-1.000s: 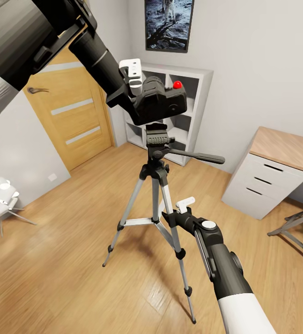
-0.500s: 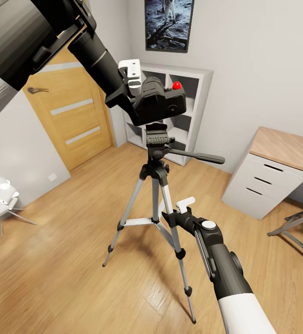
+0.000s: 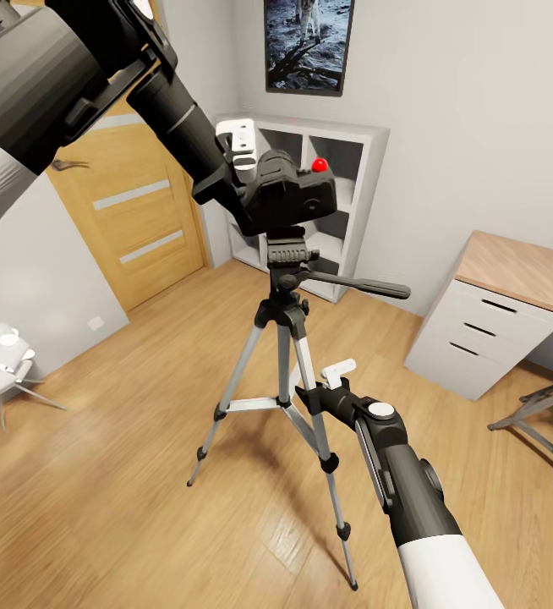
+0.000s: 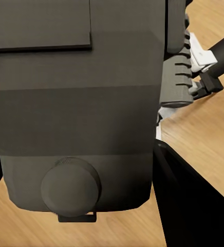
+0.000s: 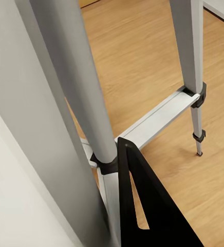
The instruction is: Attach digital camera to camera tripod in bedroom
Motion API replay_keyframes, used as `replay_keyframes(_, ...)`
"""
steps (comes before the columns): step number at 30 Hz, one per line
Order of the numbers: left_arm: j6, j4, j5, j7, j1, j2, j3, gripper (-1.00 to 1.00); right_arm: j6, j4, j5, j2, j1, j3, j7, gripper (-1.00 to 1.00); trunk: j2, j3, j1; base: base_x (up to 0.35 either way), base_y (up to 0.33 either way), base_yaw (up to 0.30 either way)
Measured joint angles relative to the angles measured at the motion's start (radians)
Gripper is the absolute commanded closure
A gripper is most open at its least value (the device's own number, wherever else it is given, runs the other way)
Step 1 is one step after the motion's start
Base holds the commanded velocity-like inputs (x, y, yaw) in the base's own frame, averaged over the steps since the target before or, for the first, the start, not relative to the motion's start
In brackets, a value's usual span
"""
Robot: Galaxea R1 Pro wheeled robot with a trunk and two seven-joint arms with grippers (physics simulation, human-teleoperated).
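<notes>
The left gripper point(image 3: 244, 161) was clamped on the camera point(image 3: 292, 193), holding it directly over the tripod point(image 3: 287, 338), the camera's underside at or just above the tripod's flat head point(image 3: 286, 248); actual contact could not be told. The right gripper point(image 3: 327, 378) sat against a tripod leg point(image 5: 86, 92) low down; whether it was clenched on the leg or merely beside it could not be told. The step in hand appeared to be seating the camera. The next move likely called for a small straight descent, base level and centred on the head, before letting go.
</notes>
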Motion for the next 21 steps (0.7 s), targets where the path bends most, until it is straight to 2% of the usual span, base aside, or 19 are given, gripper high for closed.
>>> replay_keyframes(7, 0.001, 0.000, 0.006, 0.000, 0.001, 0.003, 0.000, 1.00, 0.000, 0.000, 0.000, 0.000, 0.000, 0.000, 0.000, 1.00, 0.000, 0.000, 0.000, 0.000, 0.000, 0.000)
replay_keyframes(14, 0.001, 0.002, 0.052, -0.002, 0.002, 0.004, 0.001, 1.00, 0.000, 0.000, -0.001, 0.000, 0.000, 0.000, 0.000, 1.00, 0.000, 0.000, 0.000, 0.000, 0.000, 0.000)
replay_keyframes(21, 0.002, 0.003, 0.064, -0.001, 0.002, 0.007, 0.000, 1.00, 0.000, 0.000, 0.000, 0.000, 0.000, 0.000, 0.000, 1.00, 0.000, 0.000, 0.000, 0.000, 0.000, 0.000)
